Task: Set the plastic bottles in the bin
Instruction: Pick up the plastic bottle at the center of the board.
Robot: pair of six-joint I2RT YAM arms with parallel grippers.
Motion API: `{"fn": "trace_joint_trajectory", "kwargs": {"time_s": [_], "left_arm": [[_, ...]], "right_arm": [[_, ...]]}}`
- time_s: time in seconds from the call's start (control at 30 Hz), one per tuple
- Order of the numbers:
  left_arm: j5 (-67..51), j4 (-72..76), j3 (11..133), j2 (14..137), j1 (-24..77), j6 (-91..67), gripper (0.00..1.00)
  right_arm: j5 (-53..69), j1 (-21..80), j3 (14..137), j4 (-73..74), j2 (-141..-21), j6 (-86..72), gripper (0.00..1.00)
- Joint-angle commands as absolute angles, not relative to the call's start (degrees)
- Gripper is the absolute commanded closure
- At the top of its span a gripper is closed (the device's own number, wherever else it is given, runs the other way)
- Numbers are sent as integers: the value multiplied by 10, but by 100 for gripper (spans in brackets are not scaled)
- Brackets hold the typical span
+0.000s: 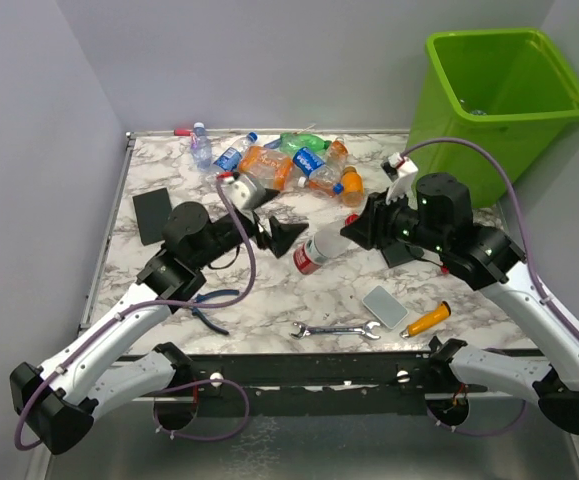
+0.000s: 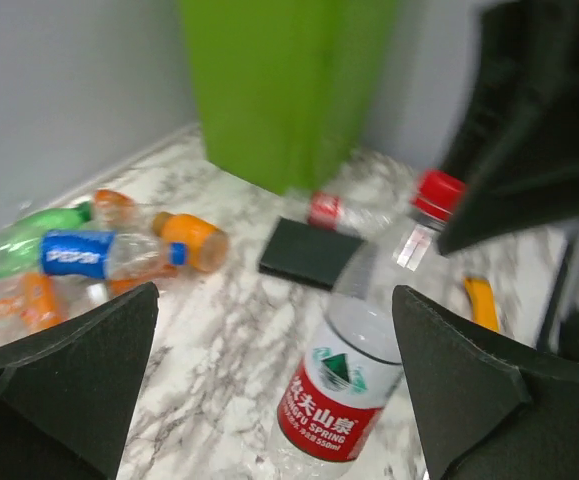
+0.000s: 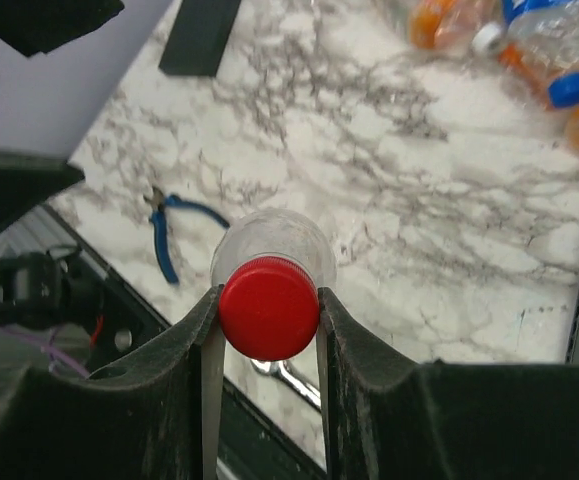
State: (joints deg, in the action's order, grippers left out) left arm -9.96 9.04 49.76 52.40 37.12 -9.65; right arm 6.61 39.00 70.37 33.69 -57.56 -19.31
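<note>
A clear bottle (image 1: 319, 248) with a red label and red cap hangs slanted in the air above mid-table. My right gripper (image 1: 354, 228) is shut on its cap; in the right wrist view the red cap (image 3: 268, 307) sits pinched between both fingers. My left gripper (image 1: 276, 235) is open and empty at the bottle's base end. In the left wrist view the bottle (image 2: 354, 380) is ahead between the spread fingers, nearer the right one. A pile of orange, green and clear bottles (image 1: 289, 160) lies at the back. The lime-green bin (image 1: 499, 100) stands at the back right.
A wrench (image 1: 337, 329), blue pliers (image 1: 212, 305), an orange-handled screwdriver (image 1: 426, 320) and a grey slab (image 1: 385, 306) lie near the front edge. A black slab (image 1: 153, 216) lies at the left, another (image 1: 401, 252) lies under the right arm.
</note>
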Motion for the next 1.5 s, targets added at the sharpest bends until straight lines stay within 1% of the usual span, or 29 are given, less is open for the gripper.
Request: {"fn": "trace_joint_trajectory", "kwargs": {"time_s": [0.0,0.1,0.23,0.47,0.57,0.6,0.7,0.83,0.97,1.0,1.03,1.07,1.1,1.13,1.17,1.2,1.27,1.37,1.47], "left_arm": [[-346,1,504,545,405,103,1],[-361,-45,515,562,415,130,1],[-368,-69,510,576,434,139,1],[-388,-73,500,601,452,118,1],[-370,-73,494,616,465,113,1],[-363,-72,492,618,468,113,3],[-342,-67,484,620,471,113,11],[-318,-32,463,613,471,92,25],[-289,31,424,604,471,58,53],[-277,53,411,600,471,48,56],[-264,79,396,594,471,34,60],[-254,113,375,586,471,21,63],[-246,147,357,578,471,4,65],[-239,184,338,569,471,-17,67],[-233,214,322,562,471,-28,69],[-228,239,313,556,470,-35,71],[-219,255,306,553,470,-44,73],[-219,258,303,557,470,-50,74],[-218,263,300,558,470,-55,75]], "right_arm": [[166,393,738,449,-604,-158,100],[187,393,747,434,-611,-155,100],[206,394,761,408,-620,-144,100],[250,393,772,366,-627,-125,100],[262,393,762,337,-621,-125,100],[262,393,760,330,-618,-125,100],[257,394,761,327,-615,-120,100],[257,393,764,326,-612,-113,100],[251,394,751,302,-598,-124,100],[243,393,745,293,-594,-133,98],[235,394,737,280,-589,-142,84],[232,394,726,264,-583,-153,64],[229,393,713,244,-576,-165,47],[223,393,696,221,-570,-180,36],[218,393,677,190,-560,-199,29],[210,394,653,156,-550,-215,25],[188,394,605,87,-528,-254,23],[168,393,531,-33,-505,-302,22],[166,393,505,-95,-521,-327,22]]}}
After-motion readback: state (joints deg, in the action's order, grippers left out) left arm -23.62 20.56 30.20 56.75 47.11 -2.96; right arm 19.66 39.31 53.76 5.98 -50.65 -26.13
